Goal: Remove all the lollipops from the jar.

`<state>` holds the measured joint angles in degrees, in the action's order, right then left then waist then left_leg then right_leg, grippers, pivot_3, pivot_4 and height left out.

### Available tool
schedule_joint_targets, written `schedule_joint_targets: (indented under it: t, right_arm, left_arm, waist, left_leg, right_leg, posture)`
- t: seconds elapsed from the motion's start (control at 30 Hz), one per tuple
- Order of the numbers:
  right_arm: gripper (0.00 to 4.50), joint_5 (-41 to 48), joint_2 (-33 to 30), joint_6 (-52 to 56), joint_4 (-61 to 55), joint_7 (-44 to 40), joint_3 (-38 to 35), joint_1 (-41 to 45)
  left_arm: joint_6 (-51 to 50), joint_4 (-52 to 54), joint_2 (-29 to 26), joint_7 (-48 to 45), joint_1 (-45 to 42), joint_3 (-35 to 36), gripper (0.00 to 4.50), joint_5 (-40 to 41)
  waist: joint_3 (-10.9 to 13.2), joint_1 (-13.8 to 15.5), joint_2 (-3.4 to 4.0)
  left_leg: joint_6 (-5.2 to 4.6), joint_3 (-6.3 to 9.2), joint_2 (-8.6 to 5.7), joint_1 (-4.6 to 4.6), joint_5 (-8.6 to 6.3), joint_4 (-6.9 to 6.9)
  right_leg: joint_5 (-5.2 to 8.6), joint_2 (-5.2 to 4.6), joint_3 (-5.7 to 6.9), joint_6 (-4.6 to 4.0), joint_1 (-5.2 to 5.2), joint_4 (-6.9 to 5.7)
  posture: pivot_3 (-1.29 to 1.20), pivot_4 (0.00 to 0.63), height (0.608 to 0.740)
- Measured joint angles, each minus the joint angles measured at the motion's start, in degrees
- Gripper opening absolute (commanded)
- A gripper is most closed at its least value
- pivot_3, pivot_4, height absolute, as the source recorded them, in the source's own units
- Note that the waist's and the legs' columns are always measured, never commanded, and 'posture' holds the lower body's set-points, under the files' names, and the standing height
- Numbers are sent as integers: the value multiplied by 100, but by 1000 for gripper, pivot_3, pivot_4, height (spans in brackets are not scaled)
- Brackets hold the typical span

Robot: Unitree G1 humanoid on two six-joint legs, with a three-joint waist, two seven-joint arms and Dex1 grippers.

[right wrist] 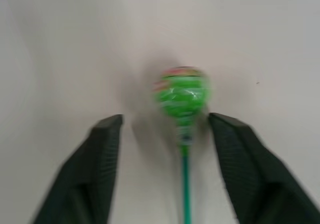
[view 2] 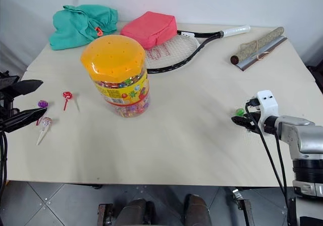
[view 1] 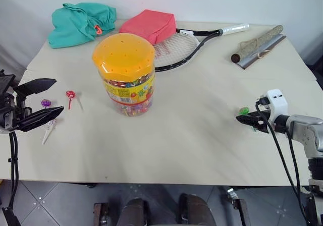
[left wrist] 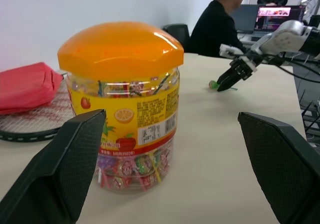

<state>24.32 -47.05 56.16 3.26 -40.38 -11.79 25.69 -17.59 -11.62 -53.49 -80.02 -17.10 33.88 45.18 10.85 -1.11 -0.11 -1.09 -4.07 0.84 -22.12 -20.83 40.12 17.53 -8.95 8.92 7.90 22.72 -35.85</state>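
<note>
The jar (view 1: 126,74) stands upright mid-table, its orange lid on and colourful candies showing through the clear wall. Three lollipops lie on the table to its left: a red one (view 1: 70,94), a purple one (view 1: 46,103) and a pink-silver one (view 1: 50,127). My left gripper (view 1: 58,96) hovers open just over them, facing the jar (left wrist: 120,109). A green lollipop (right wrist: 182,94) lies on the table at the right. My right gripper (right wrist: 165,118) is open and low over the table, a finger on each side of the green stick, touching neither.
At the back of the table lie a teal cloth (view 1: 81,21), a pink pouch (view 1: 150,25), a tennis racket (view 1: 186,44) and a rolled bundle on a grey board (view 1: 258,45). A person (left wrist: 217,26) sits at a screen beyond the table's right side.
</note>
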Motion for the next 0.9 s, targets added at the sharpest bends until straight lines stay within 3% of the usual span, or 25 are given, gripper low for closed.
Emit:
schedule_joint_targets:
  t: [0.07,0.3,0.43,0.6,0.9]
  right_arm:
    - [4463,313,-179,-1,-412,-379,-235,-179]
    - [4463,1269,-221,-747,-1499,-1520,-919,-488]
    - [4463,1108,-200,-1473,-1847,-2083,-225,-728]
    - [4463,695,371,-1998,-1410,-1938,561,-583]
    - [4463,602,874,-2112,-1404,-1535,810,-500]
  left_arm:
    - [-82,156,110,116,134,56,4500,45]
    - [-274,489,348,507,441,139,4500,152]
    - [-248,658,558,1047,682,132,4500,-5]
    - [-289,977,978,1982,1397,-26,4500,-513]
    - [-60,1842,1941,2684,2231,-78,4500,-530]
  waist:
    - [4,10,6]
    - [2,69,4]
    - [-2,90,-2]
    - [-2,102,-3]
    - [-4,115,-6]
  left_leg:
    - [0,0,0,0,0,0]
    - [0,1,2,9,0,1]
    - [-1,2,-1,12,-1,3]
    - [-1,10,-1,15,-1,5]
    - [-1,28,-2,16,-1,7]
  right_leg:
    - [0,0,-1,0,0,1]
    - [0,0,-4,0,-5,3]
    - [0,0,-3,0,-13,3]
    - [0,-2,-3,0,-14,5]
    - [0,-4,-1,0,-22,6]
  posture:
    - [0,150,740]
    - [0,150,740]
    - [0,150,740]
    - [0,150,740]
    - [0,150,740]
